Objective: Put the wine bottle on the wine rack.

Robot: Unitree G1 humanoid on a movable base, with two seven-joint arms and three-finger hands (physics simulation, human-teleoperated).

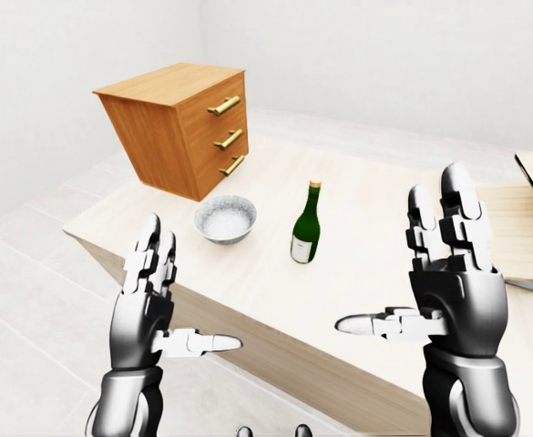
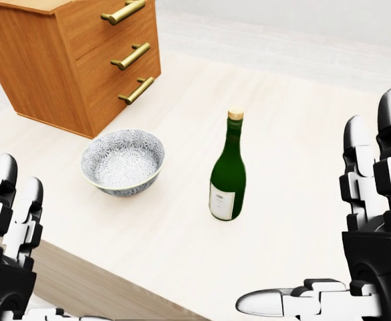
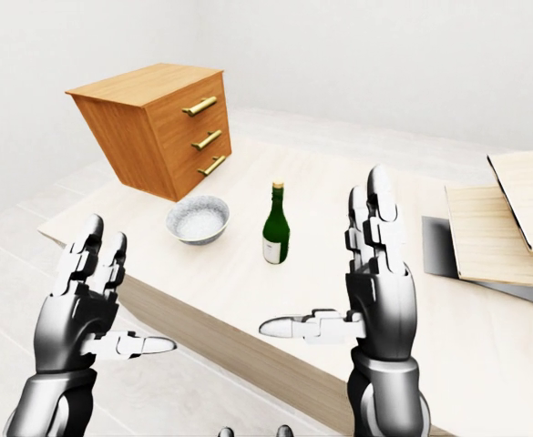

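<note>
Nearest the cam are both hands, held up w/ palms facing each other and nothing in them. Left hand (image 1: 148,305) sits low at the left of the left-eye view, fingers straight up and close together, thumb sticking out sideways toward the right. Right hand (image 1: 453,287) is higher and looks bigger, same pose mirrored: fingers upright, thumb pointing left, wide gap between thumb and fingers, so fully spread, not pinching anything. Both hang over the near edge of the table (image 2: 295,134), well apart from the stuff on it.

Next up on the light wood tabletop: wine bottle (image 2: 227,170), dark green glass, white label, tan cap, standing upright roughly mid-table in the head view. It's between the two hands sideways but further in, touching neither. Just to its left is a patterned bowl (image 2: 122,161), blue-grey, apart from the bottle, nothing visible inside.

Further away at upper left sits a wooden drawer unit (image 1: 177,127) w/ three brass handles, on the table's far left corner. Over on the right in the right-eye view there are flat wooden boards (image 3: 512,223) stacked on a grey slab; can't tell what they are.
</note>
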